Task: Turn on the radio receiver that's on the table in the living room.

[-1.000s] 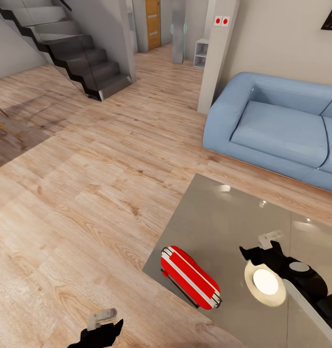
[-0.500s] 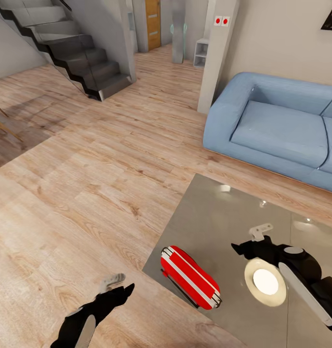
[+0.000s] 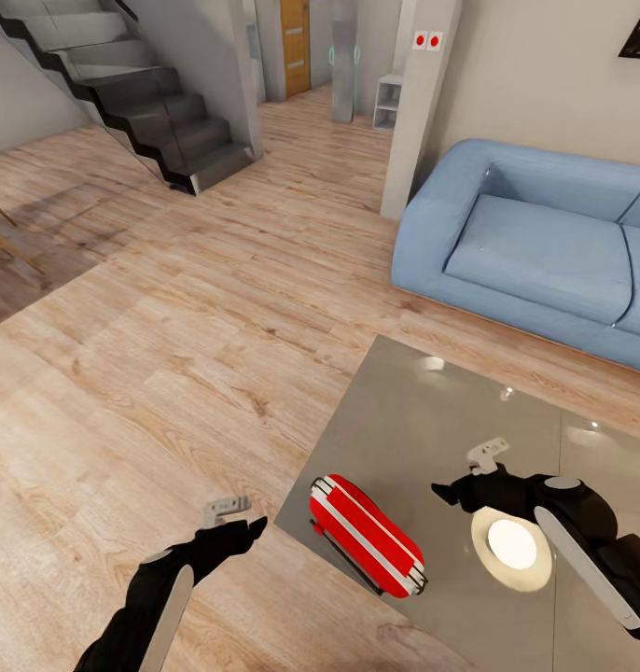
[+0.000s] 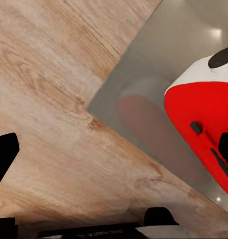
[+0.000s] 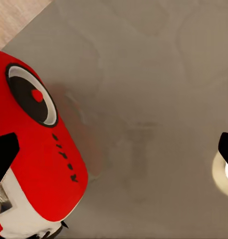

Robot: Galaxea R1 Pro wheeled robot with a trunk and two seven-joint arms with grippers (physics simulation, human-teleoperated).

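Note:
The red radio with white stripes lies on the glossy grey-beige table, near its front left corner. My right gripper hovers open over the tabletop, just right of the radio and apart from it. The right wrist view looks down on the radio's dial face and bare tabletop. My left gripper is open above the wood floor, left of the table's corner. The left wrist view catches the radio's end and the table's edge.
A round pale disc shows on the tabletop beneath my right arm. Behind the table stands a pale-blue sofa. Further back are a beige pillar and dark stairs. Open plank floor lies to the left.
My left arm has risen and reached forward and right toward the table's corner. My right gripper has slid left, closer to the radio. The radio has not moved.

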